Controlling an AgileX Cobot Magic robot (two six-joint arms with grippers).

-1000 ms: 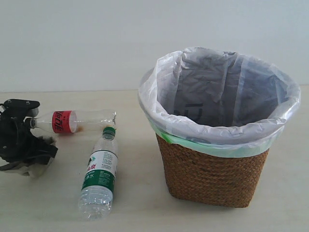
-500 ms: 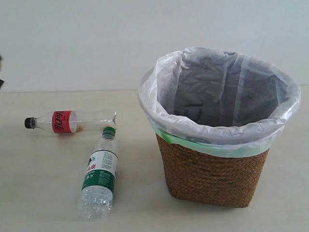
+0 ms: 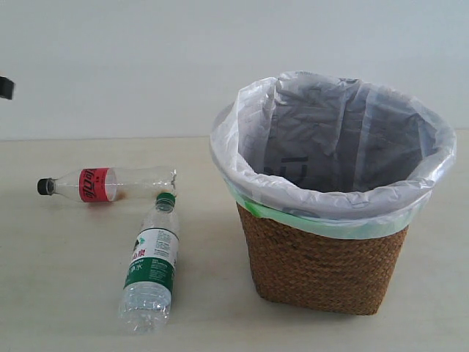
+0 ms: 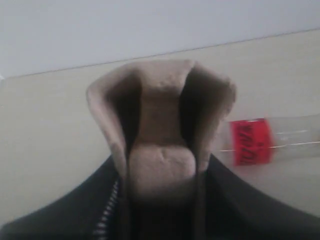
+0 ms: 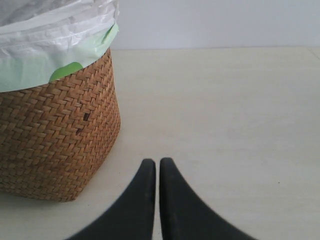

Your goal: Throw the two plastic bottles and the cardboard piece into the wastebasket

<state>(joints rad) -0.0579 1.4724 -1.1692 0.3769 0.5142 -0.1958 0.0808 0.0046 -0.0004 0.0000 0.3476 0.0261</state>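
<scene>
Here, the grey-beige moulded pulp cardboard piece (image 4: 160,100) sits clamped in the left gripper (image 4: 162,167). On the pale table (image 3: 66,286) lie a clear red-labelled, black-capped plastic bottle (image 3: 106,184) and, just beside it, a green-capped, green-and-white-labelled bottle (image 3: 152,264). The bag-lined brown wicker wastebasket (image 3: 322,264) stands apart, with the right gripper (image 5: 157,162), fingertips pressed together and empty, held above the table off to its side.

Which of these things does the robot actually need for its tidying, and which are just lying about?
Part of the job: red-label bottle, green-label bottle, cardboard piece (in the left gripper), wastebasket.
Not part of it: only the table itself.
</scene>
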